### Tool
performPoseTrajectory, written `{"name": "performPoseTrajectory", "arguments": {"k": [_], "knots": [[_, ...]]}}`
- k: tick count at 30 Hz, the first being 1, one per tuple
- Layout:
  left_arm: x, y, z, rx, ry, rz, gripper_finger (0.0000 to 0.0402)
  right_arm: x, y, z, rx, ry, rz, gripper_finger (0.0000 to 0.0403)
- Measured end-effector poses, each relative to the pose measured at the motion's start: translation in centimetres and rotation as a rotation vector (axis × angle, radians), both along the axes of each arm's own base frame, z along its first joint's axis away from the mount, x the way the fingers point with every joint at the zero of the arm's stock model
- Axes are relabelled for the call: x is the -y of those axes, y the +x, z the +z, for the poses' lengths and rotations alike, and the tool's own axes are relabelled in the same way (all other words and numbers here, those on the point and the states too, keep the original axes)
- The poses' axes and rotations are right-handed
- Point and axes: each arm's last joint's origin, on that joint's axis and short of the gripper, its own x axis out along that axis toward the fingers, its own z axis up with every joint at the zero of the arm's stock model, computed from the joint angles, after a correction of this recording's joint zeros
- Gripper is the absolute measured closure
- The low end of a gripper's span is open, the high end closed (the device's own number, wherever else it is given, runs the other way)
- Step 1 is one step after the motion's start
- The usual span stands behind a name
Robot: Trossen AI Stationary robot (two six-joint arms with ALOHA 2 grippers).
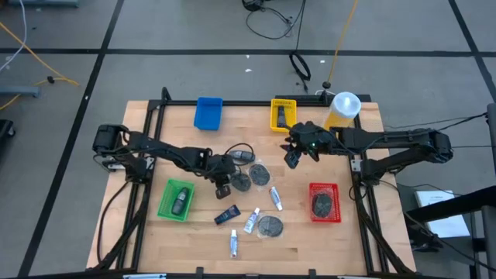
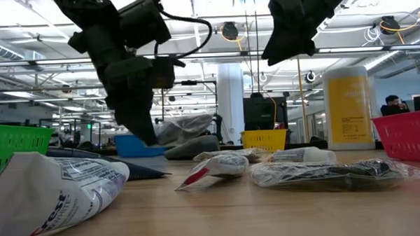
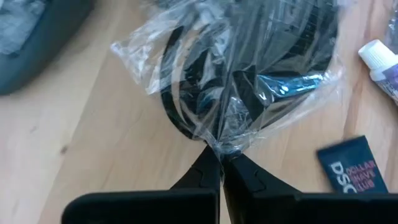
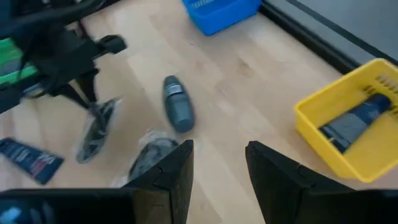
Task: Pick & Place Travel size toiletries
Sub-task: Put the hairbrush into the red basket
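Left tool [image 3: 221, 163] clenched on the twisted plastic wrap of a dark grey flat round disc [image 3: 249, 74] near mid-bench [image 1: 325, 240]; the disc hangs on edge, tilted, wrap end pointing into the fingertips. Right tool [image 4: 219, 163] released, hovering above the bench near the yellow plastic tray [image 4: 348, 134]. A small dark grey bottle [image 4: 178, 102] lies flat between them, long axis running roughly toward the blue plastic tray [image 4: 221, 11].

Seen from above, the left gripper [image 1: 223, 184] sits low over a bagged dark disc [image 1: 241, 181] mid-table — the right gripper [image 1: 293, 157] hangs near the yellow tray [image 1: 273, 116]. More toiletries lie scattered between the green tray [image 1: 164, 200] and red tray [image 1: 324, 216].
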Motion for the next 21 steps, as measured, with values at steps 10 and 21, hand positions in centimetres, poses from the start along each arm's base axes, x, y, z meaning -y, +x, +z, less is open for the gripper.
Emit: {"name": "performPoseTrajectory", "arguments": {"k": [10, 21], "knots": [[0.6, 1.1, 0.9, 0.14, -0.019, 0.107, 0.0401, -2.0, 0.7, -0.6, 0.115, 0.076, 0.154, 0.0264], [1.4, 2.1, 2.0, 0.297, -0.046, 0.249, 0.0402, -2.9, 0.6, -3.7, 0.263, 0.225, 0.092, 0.0264]]}}
